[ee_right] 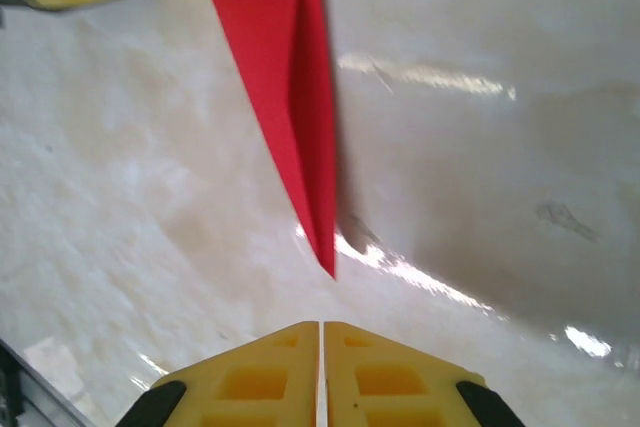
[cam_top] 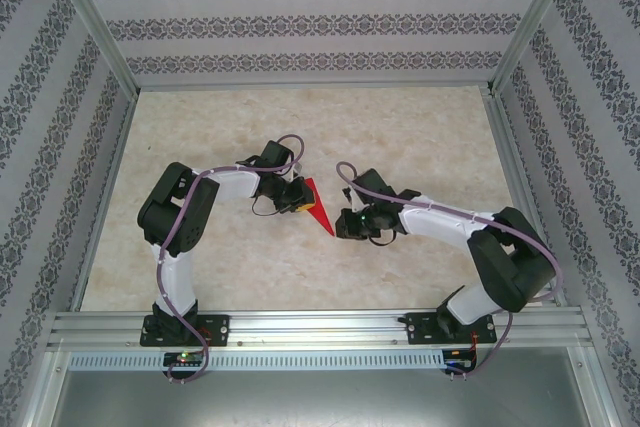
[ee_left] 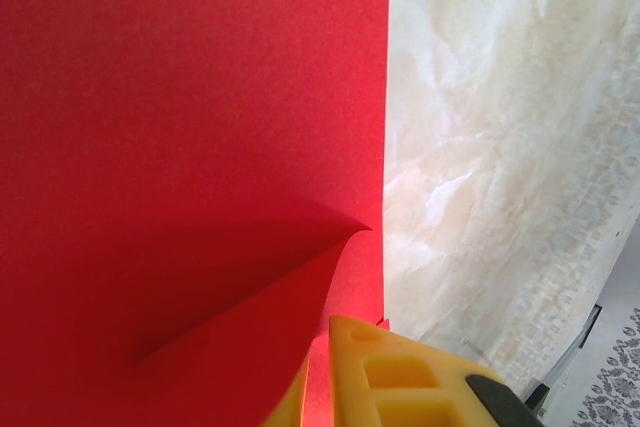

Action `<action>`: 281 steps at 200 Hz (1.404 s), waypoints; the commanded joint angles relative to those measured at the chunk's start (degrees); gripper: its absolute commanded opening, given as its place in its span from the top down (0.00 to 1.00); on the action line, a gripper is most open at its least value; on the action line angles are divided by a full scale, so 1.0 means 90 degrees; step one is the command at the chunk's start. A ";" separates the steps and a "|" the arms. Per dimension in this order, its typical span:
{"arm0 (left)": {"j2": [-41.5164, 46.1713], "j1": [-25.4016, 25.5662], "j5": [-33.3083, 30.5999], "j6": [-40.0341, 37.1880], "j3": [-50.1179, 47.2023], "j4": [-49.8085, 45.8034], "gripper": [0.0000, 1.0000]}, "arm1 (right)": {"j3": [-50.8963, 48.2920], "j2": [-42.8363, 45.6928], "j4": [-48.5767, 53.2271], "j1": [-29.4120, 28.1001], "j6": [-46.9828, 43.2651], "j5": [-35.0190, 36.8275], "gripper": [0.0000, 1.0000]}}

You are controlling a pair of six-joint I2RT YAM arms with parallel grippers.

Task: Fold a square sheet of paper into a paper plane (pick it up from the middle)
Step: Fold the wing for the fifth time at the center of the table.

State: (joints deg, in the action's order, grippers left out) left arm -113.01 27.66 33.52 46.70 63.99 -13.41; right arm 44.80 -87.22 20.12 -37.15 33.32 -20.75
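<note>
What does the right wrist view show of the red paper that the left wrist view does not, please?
The right wrist view gives the narrow pointed tip and centre crease of the paper plane, aimed toward the shut right hand and apart from it. The left wrist view gives a close, broad red face with a curled flap, the left hand clamped on its near edge, and a patterned wall. Both share the paper plane and the pale marbled table.

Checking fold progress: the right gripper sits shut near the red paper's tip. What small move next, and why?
Probably open the right gripper: its jaws are shut and empty, just short of the tip of the paper plane, whose wide end the left gripper clamps.
</note>
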 commanded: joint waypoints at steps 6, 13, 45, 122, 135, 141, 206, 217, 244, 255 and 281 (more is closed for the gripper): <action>-0.0333 -0.0036 -0.0790 -0.0176 -0.0185 -0.0435 0.83 | 0.0520 -0.0464 -0.0539 -0.0068 0.0147 0.0094 0.90; -0.0315 -0.0034 -0.0769 -0.0179 -0.0186 -0.0412 0.83 | 0.0646 -0.0602 -0.0634 -0.0080 0.0145 0.0046 0.90; -0.0263 -0.0034 -0.0701 -0.0189 -0.0183 -0.0380 0.83 | 0.1142 -0.1227 -0.0715 -0.0103 0.0091 -0.0002 0.91; -0.0152 -0.0031 -0.0397 -0.0362 -0.0049 -0.0164 0.81 | 0.1256 -0.2122 -0.0673 -0.0051 0.0038 -0.0018 0.92; -0.0055 -0.0036 -0.0202 -0.0609 0.0033 -0.0024 0.79 | 0.1162 -0.2176 -0.0655 -0.0017 0.0044 0.0000 0.93; -0.0001 -0.0035 -0.0152 -0.0749 0.0070 0.0003 0.78 | 0.1147 -0.2206 -0.0635 -0.0004 0.0039 0.0027 0.93; 0.0773 -0.0042 0.0108 -0.1927 -0.0219 0.0481 0.72 | 0.0931 -0.2281 -0.0707 0.0122 0.0134 0.0025 0.95; 0.0736 -0.0040 0.0121 -0.2029 -0.0227 0.0502 0.72 | 0.0931 -0.2295 -0.0692 0.0122 0.0145 0.0012 0.95; 0.0617 -0.0041 -0.0035 -0.2326 -0.0204 0.0411 0.73 | 0.0942 -0.2336 -0.0672 0.0143 0.0141 0.0001 0.95; 0.0571 -0.0041 -0.0139 -0.2438 -0.0187 0.0320 0.73 | 0.0945 -0.2359 -0.0645 0.0138 0.0145 -0.0009 0.96; 0.0542 -0.0046 -0.0347 -0.2644 -0.0220 0.0249 0.74 | 0.0921 -0.2406 -0.0634 0.0162 0.0154 -0.0008 0.96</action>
State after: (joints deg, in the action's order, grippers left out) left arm -107.42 27.51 32.73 27.51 62.59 -10.83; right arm 55.27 -105.78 11.05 -36.23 34.46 -23.42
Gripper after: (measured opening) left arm 0.264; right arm 0.047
